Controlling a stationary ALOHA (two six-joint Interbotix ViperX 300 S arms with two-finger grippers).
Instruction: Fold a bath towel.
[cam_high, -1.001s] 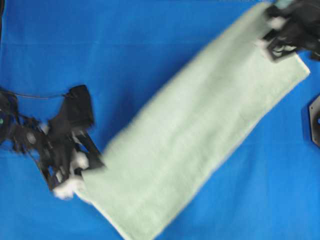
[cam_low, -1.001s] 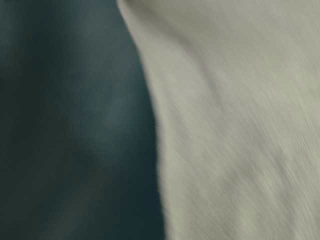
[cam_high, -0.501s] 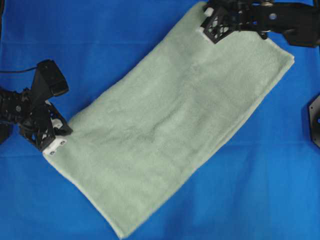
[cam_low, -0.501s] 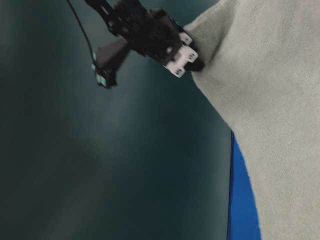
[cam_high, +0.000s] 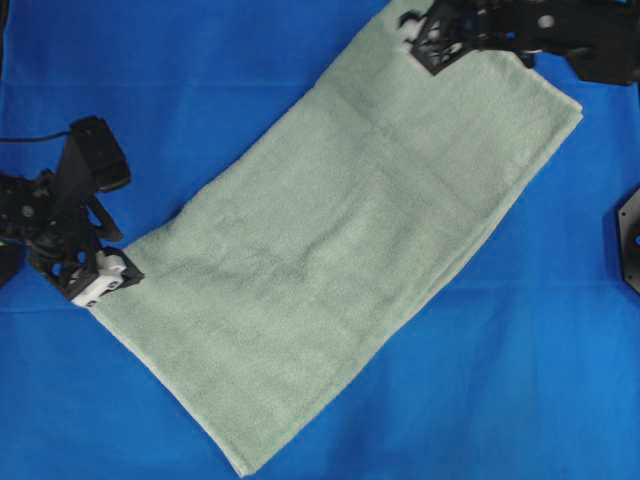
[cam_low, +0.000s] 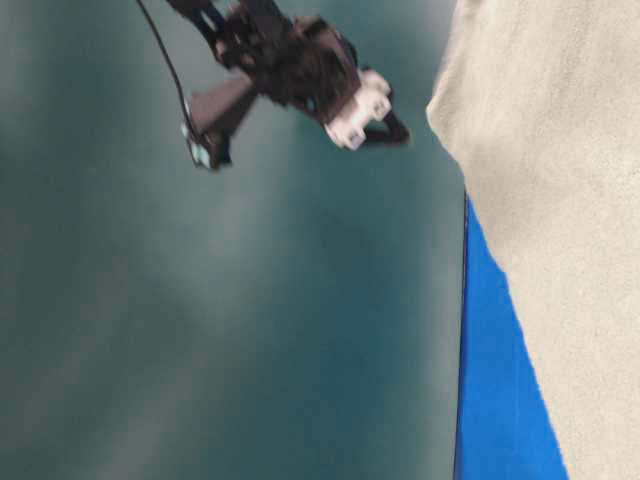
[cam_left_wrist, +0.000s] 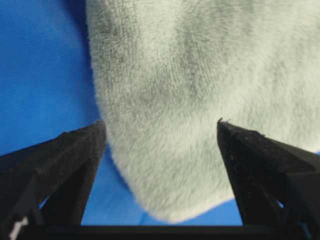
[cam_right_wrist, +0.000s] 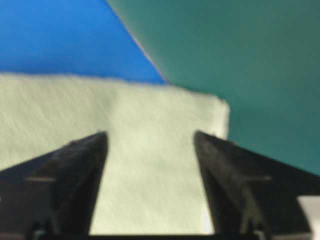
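Note:
The pale sage-green bath towel (cam_high: 340, 250) lies spread flat on a slant, from the lower left to the upper right of the blue cloth. My left gripper (cam_high: 118, 275) stands open at the towel's left corner. In the left wrist view that corner (cam_left_wrist: 200, 100) lies loose between the wide-apart fingers of the left gripper (cam_left_wrist: 160, 125). My right gripper (cam_high: 428, 35) is open over the towel's far top corner. In the right wrist view the towel (cam_right_wrist: 150, 115) shows flat between the parted fingers of the right gripper (cam_right_wrist: 150, 134). At table level the right gripper hangs apart from the towel (cam_low: 560, 200).
The bright blue cloth (cam_high: 200, 60) covers the table all round the towel. A black fixture (cam_high: 628, 240) sits at the right edge. A thin cable (cam_high: 40, 140) runs to the left arm. The table's edge (cam_low: 463, 330) shows beside a teal backdrop.
Both grippers have opened and let go of the towel's corners. The towel, stretched and moving a second ago, now lies still and flat. The left gripper has drawn back slightly from its corner.

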